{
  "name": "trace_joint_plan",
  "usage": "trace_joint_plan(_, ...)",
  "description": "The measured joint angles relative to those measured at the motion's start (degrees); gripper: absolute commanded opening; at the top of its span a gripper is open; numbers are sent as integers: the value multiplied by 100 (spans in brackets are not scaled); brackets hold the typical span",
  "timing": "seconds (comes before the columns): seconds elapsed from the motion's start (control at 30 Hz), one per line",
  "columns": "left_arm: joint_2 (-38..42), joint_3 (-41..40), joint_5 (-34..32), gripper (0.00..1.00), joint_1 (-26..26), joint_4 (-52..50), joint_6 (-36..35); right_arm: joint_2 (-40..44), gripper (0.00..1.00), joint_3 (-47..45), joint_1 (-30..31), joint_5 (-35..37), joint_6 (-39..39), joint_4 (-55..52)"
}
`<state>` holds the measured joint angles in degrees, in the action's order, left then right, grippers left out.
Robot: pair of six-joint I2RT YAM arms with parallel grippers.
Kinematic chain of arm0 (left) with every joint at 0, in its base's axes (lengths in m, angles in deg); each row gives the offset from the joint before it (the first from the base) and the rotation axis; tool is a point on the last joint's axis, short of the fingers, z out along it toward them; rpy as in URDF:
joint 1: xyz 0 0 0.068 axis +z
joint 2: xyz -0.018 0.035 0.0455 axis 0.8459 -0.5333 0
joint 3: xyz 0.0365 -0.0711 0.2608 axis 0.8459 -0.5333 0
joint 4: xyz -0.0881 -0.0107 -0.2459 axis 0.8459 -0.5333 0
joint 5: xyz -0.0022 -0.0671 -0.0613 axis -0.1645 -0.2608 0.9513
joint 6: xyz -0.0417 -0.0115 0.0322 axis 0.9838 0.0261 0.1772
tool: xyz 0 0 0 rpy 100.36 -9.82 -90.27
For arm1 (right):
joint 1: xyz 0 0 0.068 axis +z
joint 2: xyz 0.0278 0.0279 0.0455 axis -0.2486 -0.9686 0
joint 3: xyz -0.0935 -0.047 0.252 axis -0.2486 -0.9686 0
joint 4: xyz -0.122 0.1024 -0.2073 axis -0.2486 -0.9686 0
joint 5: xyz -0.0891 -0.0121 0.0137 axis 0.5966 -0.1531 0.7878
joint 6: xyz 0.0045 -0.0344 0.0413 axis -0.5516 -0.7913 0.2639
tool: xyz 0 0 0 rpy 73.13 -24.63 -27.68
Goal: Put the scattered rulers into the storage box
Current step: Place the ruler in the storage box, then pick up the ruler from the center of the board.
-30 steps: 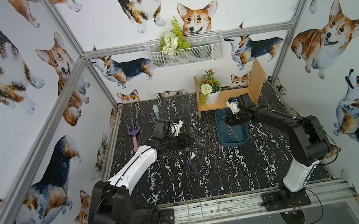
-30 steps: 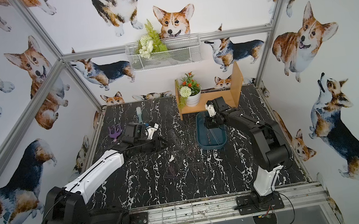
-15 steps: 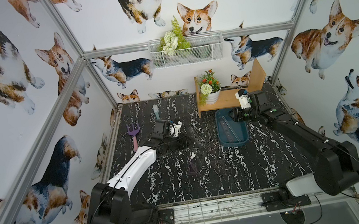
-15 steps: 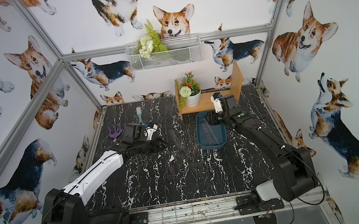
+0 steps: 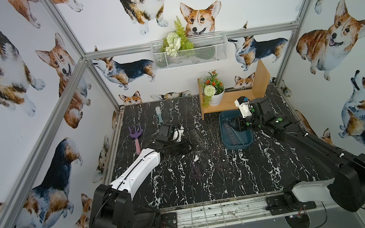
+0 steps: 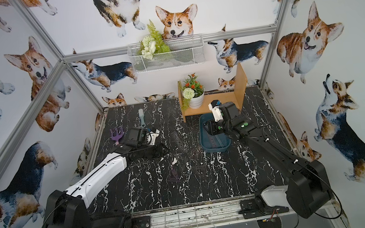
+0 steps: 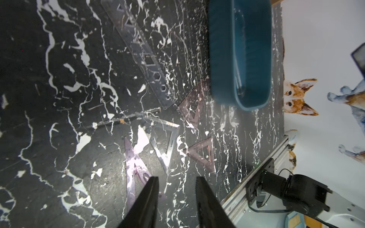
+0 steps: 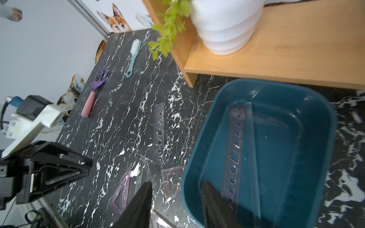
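The teal storage box (image 5: pixel 227 137) (image 8: pixel 296 150) stands at the back right of the marble table, with a long stencil ruler (image 8: pixel 235 150) lying inside. My right gripper (image 8: pixel 176 184) (image 5: pixel 235 124) hovers open over the box's left wall, one finger inside and one outside. Several rulers lie left of the box: a long clear strip (image 7: pixel 142 53), a purple triangle (image 7: pixel 134 169) (image 5: pixel 195 171), a clear triangle (image 7: pixel 164 142) and two pinkish triangles (image 7: pixel 203 154) (image 7: pixel 192 106). Low over the table, my left gripper (image 7: pixel 176 178) (image 5: pixel 184 144) is open and empty beside the purple triangle.
A purple-and-pink toy fork (image 5: pixel 136 137) and a pale blue brush (image 5: pixel 159 114) lie at the back left. A wooden shelf (image 5: pixel 230 103) with a potted plant (image 5: pixel 213 91) stands right behind the box. A wire basket (image 5: pixel 189 51) hangs on the back wall.
The right arm's elbow has dropped low toward the front right, while its gripper stays over the box. The left gripper has shifted slightly toward the front; the rulers on the table have not moved.
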<state>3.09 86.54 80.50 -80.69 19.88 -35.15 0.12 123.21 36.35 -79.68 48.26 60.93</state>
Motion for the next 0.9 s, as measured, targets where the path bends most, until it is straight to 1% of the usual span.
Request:
trace_joint_plan(0.23, 0, -470, -417, 36, -313, -11, 92, 66, 43, -466, 1001, 179, 337, 0)
trace_joint_plan(0.3, 0, -568, -490, 36, -404, 11, 177, 33, 43, -540, 1209, 275, 461, 7)
trace_joint_plan(0.5, 72, -828, -734, 36, -603, 96, 332, -46, 43, -684, 1504, 452, 699, 37)
trace_joint_plan(0.73, 299, -1375, -885, 37, -651, 240, 527, -308, 43, -708, 1825, 597, 881, 164)
trace_joint_plan(0.9, 354, -1515, -981, 37, -726, 269, 656, -560, 43, -634, 2092, 608, 920, 221)
